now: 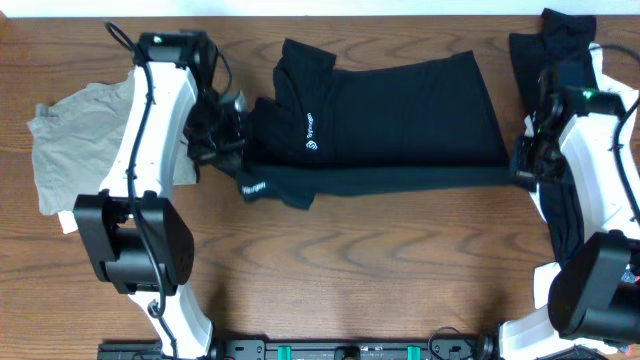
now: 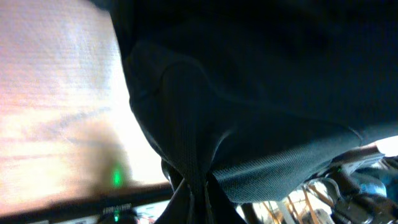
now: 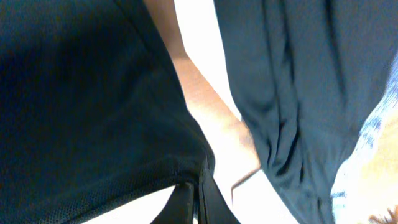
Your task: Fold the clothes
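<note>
The black T-shirt with a small white chest logo lies across the middle of the wooden table, its lower edge stretched taut between the two arms. My left gripper is shut on the shirt's left end, where the fabric bunches; the left wrist view shows black cloth pinched between the fingers. My right gripper is shut on the shirt's lower right corner; the right wrist view shows that corner clamped in the fingers.
An olive-grey garment lies at the left under the left arm. Another black garment with white cloth under it lies at the right, by the right arm, and shows in the right wrist view.
</note>
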You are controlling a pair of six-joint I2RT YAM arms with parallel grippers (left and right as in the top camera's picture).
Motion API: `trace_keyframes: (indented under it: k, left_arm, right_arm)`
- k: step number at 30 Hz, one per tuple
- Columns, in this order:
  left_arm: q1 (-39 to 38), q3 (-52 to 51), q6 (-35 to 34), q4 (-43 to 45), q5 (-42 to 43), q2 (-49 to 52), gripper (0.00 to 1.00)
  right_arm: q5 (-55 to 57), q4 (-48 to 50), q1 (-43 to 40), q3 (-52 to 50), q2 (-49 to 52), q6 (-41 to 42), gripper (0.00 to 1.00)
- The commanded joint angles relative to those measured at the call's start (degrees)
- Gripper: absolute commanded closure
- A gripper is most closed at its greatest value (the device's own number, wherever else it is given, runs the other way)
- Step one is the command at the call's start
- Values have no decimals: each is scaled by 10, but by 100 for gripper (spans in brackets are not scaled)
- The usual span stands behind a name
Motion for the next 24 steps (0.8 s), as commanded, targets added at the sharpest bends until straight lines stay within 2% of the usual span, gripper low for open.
trace_keyframes:
  k: [1,7,13,24]
  left_arm:
    - [3,-45,12,-14,-11,-16,94]
    - [-7,-98,33,-62,15,-22,94]
    - [-39,-172,34,-60,14,-51,94]
    - [-46,-278,26,1,14,-115,94]
  right_arm:
    - [53,-11,-12,-15,-12,43,99]
    - [75,-82,-18,-15,-14,85,99]
    - [57,-164,-19,-16,-14,84,99]
    - [57,-125,-21,-79,-14,110,99]
